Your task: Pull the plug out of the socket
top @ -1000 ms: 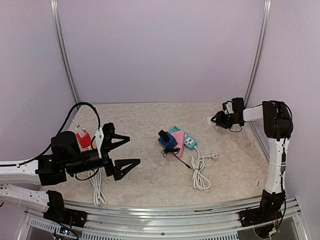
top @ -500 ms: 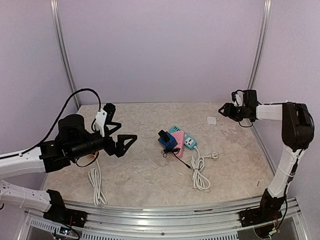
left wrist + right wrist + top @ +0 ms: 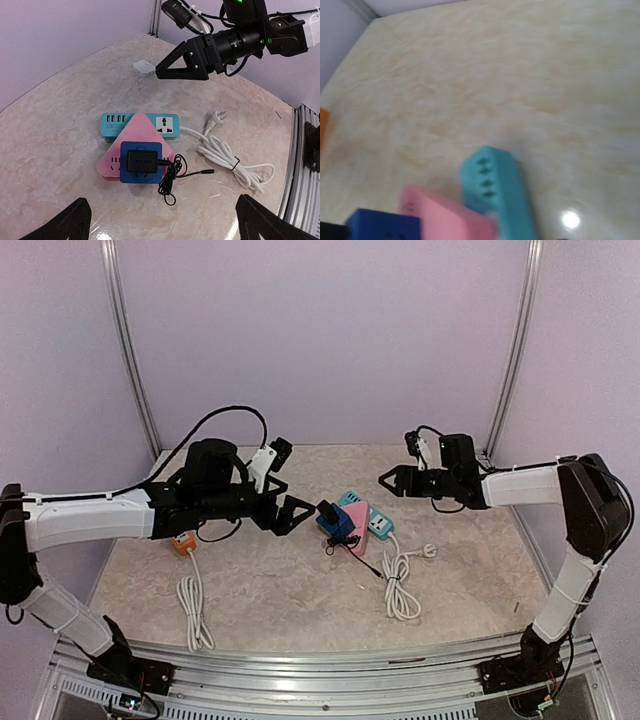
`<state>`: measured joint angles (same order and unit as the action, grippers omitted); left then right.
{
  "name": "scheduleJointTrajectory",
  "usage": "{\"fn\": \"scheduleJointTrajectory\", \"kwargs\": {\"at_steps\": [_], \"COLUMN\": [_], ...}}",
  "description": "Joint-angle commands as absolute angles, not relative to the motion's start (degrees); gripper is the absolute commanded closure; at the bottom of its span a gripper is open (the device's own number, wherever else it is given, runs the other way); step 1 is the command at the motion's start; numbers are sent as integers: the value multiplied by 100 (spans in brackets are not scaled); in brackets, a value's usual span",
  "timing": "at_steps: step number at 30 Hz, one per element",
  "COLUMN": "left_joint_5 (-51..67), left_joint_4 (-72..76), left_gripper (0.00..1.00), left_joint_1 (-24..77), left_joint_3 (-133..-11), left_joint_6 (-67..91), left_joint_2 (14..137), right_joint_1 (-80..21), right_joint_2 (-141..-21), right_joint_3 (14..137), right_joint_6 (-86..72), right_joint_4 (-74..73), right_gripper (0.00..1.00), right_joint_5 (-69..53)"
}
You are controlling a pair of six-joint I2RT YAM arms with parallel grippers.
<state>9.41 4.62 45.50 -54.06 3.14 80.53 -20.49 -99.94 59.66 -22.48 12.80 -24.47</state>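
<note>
A black plug (image 3: 142,161) sits in a blue socket cube (image 3: 125,175) that rests on a pink triangular socket (image 3: 137,129), which lies against a teal power strip (image 3: 112,122). In the top view the plug (image 3: 328,512) is at the table's middle. My left gripper (image 3: 293,508) hovers just left of it, wide open and empty; in its wrist view (image 3: 165,222) the plug lies ahead between the fingertips (image 3: 75,220). My right gripper (image 3: 388,480) hangs beyond the strip (image 3: 378,524), also in the left wrist view (image 3: 165,70). No fingers show in its blurred wrist view, but the strip (image 3: 495,190) and both sockets do.
The plug's thin black lead (image 3: 170,182) is coiled beside the cube. A white cable bundle (image 3: 400,588) runs from the strip. A small white adapter (image 3: 143,68) lies at the back. An orange plug (image 3: 183,543) with a white cable (image 3: 192,605) lies at the left.
Both arms have swung in toward the sockets: the left from the front left, the right from the back right corner, away from the white adapter.
</note>
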Motion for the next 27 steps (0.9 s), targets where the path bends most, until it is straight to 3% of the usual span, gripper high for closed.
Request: {"fn": "scheduleJointTrajectory", "kwargs": {"at_steps": [1,7,15,27], "left_joint_5": [1479,1710,2241,2784], "left_joint_4": [367,243,580,402], "left_gripper": [2,12,25,28], "left_joint_1": [4433,4298,3878,3718], "left_joint_3": [-5983,-6566,-6038,-6006], "left_joint_6": [35,58,-760,-3310], "left_joint_2": [8724,9458,9446,9626], "right_joint_1": [-2459,-2931,-3230,-3305], "right_joint_2": [-10447,-10774,-11116,-11385], "right_joint_3": [5927,5858,5910,5846], "right_joint_6": [-2408,-2511,-2415,-2308], "right_joint_4": [2020,2591,2759,2955], "right_gripper": [38,39,40,41], "right_joint_5": [-2515,-2500,-2477,-2692]}}
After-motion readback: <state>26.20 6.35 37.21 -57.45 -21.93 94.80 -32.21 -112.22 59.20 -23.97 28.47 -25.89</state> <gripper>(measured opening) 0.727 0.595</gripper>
